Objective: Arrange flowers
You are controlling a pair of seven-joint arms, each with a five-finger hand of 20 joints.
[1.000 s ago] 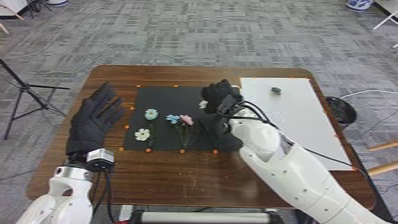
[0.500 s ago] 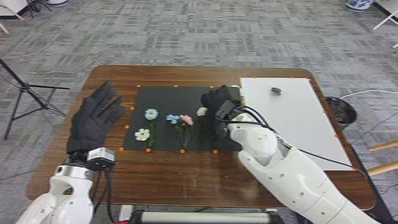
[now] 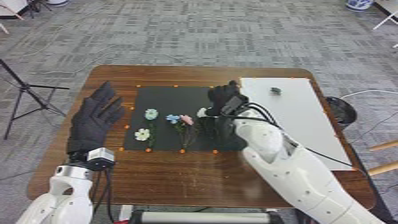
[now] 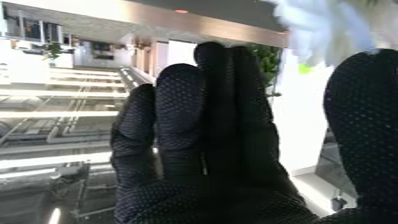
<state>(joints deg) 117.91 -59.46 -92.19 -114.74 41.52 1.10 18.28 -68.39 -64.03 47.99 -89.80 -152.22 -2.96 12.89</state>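
Note:
My right hand [image 3: 224,96] is over the right part of the black mat [image 3: 164,97]. In the right wrist view my right hand [image 4: 191,145] is open, its fingers straight and the thumb apart. White and pale blue petals [image 4: 324,27] are close beyond the thumb tip; whether they touch is unclear. In the head view a white flower [image 3: 202,113] lies just beside this hand. Farther left on the mat are a blue flower [image 3: 172,119], a pink flower [image 3: 187,120], a pale teal flower [image 3: 151,114] and a cream flower [image 3: 142,134]. My left hand [image 3: 93,120] is open at the table's left side.
A white board [image 3: 306,130] covers the table's right side, with a small dark object [image 3: 275,91] near its far end. A dark round bin [image 3: 342,111] stands on the floor to the right. The brown table [image 3: 169,175] has rounded corners. A tripod [image 3: 31,95] stands left.
My right hand moved down a little and shifted slightly over the mat. The white flower beside it sits nearer to me than a second ago. My left hand stayed still.

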